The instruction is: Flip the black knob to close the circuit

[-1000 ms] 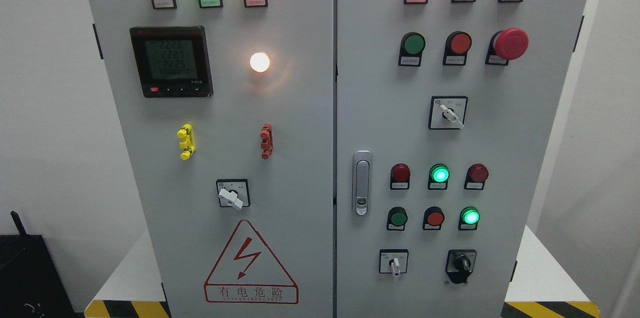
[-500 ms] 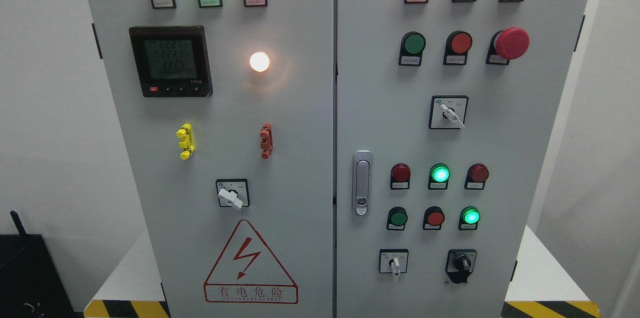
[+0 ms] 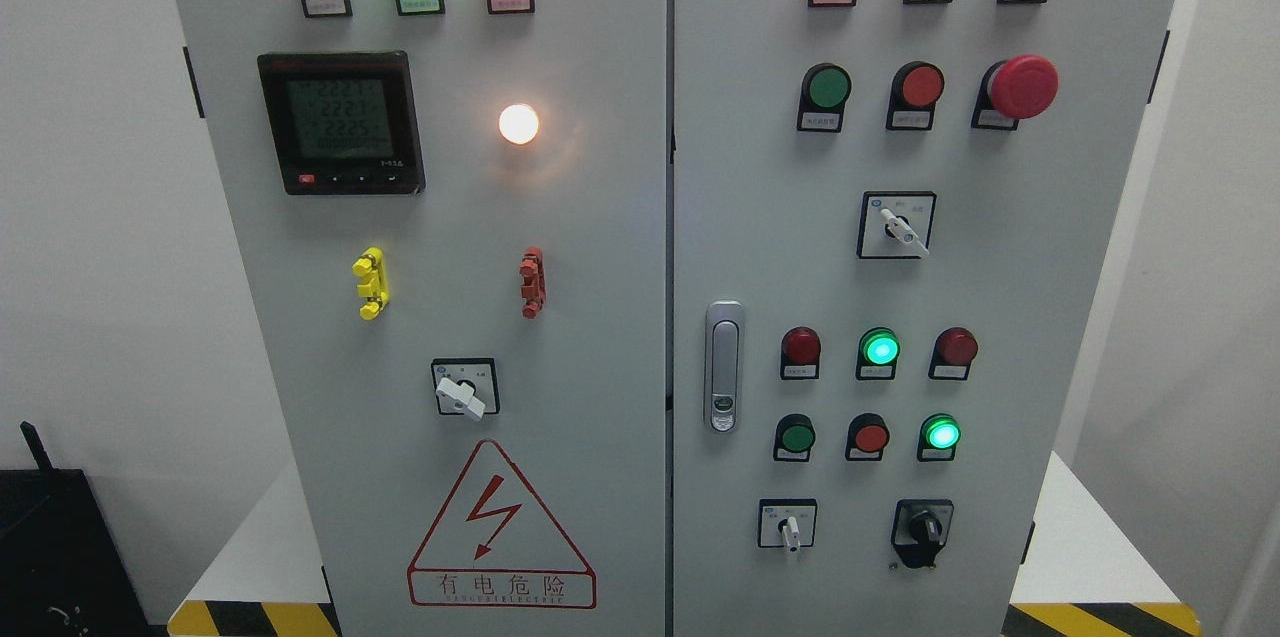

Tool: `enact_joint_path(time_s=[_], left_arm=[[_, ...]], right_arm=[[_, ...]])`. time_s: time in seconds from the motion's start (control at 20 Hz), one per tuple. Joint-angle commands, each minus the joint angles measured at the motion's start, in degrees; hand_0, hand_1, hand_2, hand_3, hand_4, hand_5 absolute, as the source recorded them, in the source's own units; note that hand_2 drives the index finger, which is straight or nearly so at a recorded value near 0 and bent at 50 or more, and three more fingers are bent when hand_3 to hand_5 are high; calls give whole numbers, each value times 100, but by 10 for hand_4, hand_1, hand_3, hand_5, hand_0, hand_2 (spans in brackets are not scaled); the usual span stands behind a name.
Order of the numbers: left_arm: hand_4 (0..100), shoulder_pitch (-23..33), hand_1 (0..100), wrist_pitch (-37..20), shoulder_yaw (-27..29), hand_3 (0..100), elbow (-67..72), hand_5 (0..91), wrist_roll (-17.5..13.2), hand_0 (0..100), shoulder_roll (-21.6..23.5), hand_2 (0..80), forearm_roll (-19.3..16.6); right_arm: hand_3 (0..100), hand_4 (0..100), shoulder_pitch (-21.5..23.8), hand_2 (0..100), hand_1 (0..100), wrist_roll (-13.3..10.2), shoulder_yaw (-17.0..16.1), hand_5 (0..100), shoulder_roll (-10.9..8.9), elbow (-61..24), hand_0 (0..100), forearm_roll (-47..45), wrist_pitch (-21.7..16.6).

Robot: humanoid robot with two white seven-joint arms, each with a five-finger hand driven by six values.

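Note:
The black knob (image 3: 923, 527) sits on a black-edged grey plate at the lower right of the grey cabinet's right door (image 3: 1010, 317). Its handle points roughly straight up and down. To its left is a small white selector switch (image 3: 790, 527). Above it stand a dark green button (image 3: 797, 437), a red button (image 3: 870, 437) and a lit green lamp (image 3: 941, 433). Neither of my hands shows in the head view.
The left door (image 3: 600, 317) carries a digital meter (image 3: 343, 122), a lit white lamp (image 3: 519, 124), a white selector (image 3: 462, 395) and a red warning triangle (image 3: 500, 527). A silver door latch (image 3: 723, 367) sits by the centre seam. A red mushroom button (image 3: 1022, 87) sticks out upper right.

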Motion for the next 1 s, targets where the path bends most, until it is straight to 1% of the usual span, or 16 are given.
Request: enact_joint_path(time_s=[0.0, 0.05, 0.1, 0.2, 0.25, 0.4, 0.55, 0.75, 0.95], left_arm=[[0, -4, 556, 4, 0, 0, 6, 0, 0, 120, 0, 0, 2], [0, -4, 556, 4, 0, 0, 6, 0, 0, 120, 0, 0, 2], [0, 5, 556, 4, 0, 0, -3, 0, 0, 120, 0, 0, 2], [0, -4, 556, 4, 0, 0, 6, 0, 0, 120, 0, 0, -16], [0, 5, 556, 4, 0, 0, -3, 0, 0, 120, 0, 0, 2], [0, 5, 556, 4, 0, 0, 6, 0, 0, 120, 0, 0, 2], [0, 5, 556, 4, 0, 0, 6, 0, 0, 120, 0, 0, 2], [0, -4, 556, 4, 0, 0, 6, 0, 0, 120, 0, 0, 2], [0, 5, 556, 4, 0, 0, 6, 0, 0, 120, 0, 0, 2]], right_arm=[[1000, 885, -396, 920, 46, 244, -19, 815, -141, -1286, 0, 820, 64], [1000, 886, -493, 920, 11, 280, -10, 816, -141, -1234, 0, 846, 72], [1000, 887, -590, 921, 0, 350, -10, 816, -141, -1138, 0, 846, 72], [1000, 889, -800, 922, 0, 464, -10, 816, -141, -909, 0, 846, 142], [1000, 890, -862, 922, 0, 473, -2, 816, -141, -795, 0, 846, 204], [1000, 890, -1047, 923, 0, 412, 51, 816, -141, -373, 0, 846, 379], [1000, 890, -1249, 925, 0, 403, 78, 815, -141, -162, 0, 846, 538], [1000, 891, -1539, 926, 0, 403, 95, 814, -150, 190, 0, 846, 565], [1000, 891, -1768, 926, 0, 350, 95, 816, -150, 480, 0, 846, 661]])
